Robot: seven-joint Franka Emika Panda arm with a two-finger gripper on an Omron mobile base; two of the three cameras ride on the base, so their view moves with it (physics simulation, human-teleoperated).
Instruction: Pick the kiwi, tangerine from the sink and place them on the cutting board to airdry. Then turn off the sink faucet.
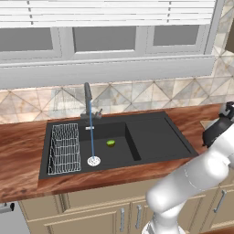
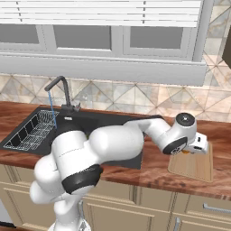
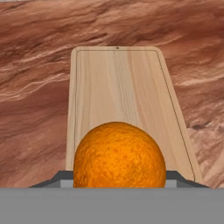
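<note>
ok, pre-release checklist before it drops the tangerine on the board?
1. tangerine in the gripper: ok.
2. Gripper over the cutting board: ok.
3. Board surface ahead bare: ok.
4. Height above board low enough to release: cannot tell.
5. kiwi in the sink, not yet picked: not ok.
6. sink faucet off: not ok, water stream is running.
</note>
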